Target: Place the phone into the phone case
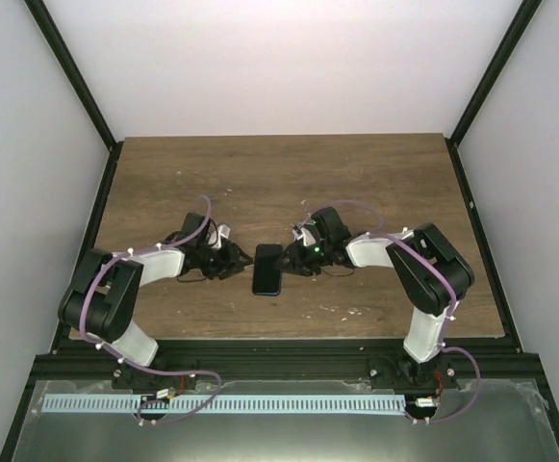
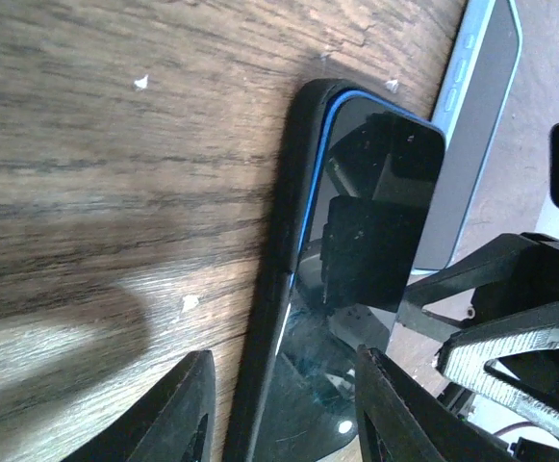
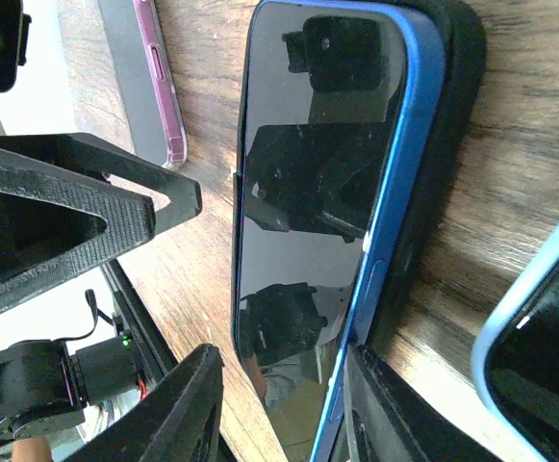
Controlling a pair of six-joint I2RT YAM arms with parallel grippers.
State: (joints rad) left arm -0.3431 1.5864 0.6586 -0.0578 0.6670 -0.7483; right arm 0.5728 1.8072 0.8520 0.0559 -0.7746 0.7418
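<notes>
The phone (image 1: pixel 267 269) lies screen up at the table's middle, between both grippers. It has a blue rim and a dark glass face (image 3: pixel 308 192). It rests in the black phone case (image 3: pixel 452 144), with one long side standing higher than the case's wall (image 2: pixel 284 221). My left gripper (image 2: pixel 284 409) is open and straddles the case's wall and part of the phone's screen (image 2: pixel 356 241) without touching either. My right gripper (image 3: pixel 284 404) is open at the phone's right long side. One fingertip (image 3: pixel 370 395) rests against the blue rim and the other stands clear.
A grey slab with a light blue rim (image 2: pixel 471 125) lies beyond the phone. A grey one with a pink rim (image 3: pixel 144 77) and a dark one with a light blue rim (image 3: pixel 539 356) lie beside it. The wooden table (image 1: pixel 279 183) stretches behind, with white walls round it.
</notes>
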